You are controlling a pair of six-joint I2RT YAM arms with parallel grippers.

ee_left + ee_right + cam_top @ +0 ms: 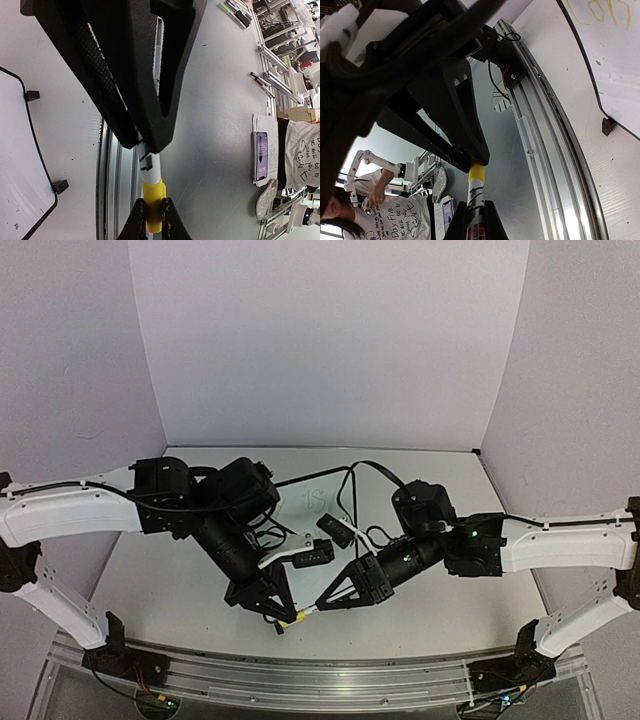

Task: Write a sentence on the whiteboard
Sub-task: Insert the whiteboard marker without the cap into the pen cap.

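Left claw point(152, 220): fingers together on the yellow cap point(153, 194) of the marker point(150, 172), gripping near the cap's end.
Right claw point(475, 222): clamped on the marker's white barrel, nose to nose with the left claw, so the pen bridges the two.
Cap joint: it lies between the two claws, and we cannot tell whether the cap is fully seated.
Risk at the grip: with both claws on one pen, we judge that any motion off the pen's axis could bend it or wrench the cap from the left fingers.
Risk below the claws: the aluminium rail point(545, 150) and the table's near edge lie just beneath, so a cap that slipped could drop off the table.
Whiteboard point(620, 75): beyond both claws, on the far side of them from the rail, and apart from them.
Sentence point(600, 12): faint yellow writing on the board, only partly in view.
Risk at the board: the arms and cables cross above it, and a wide swing could smear the writing or shove the board.
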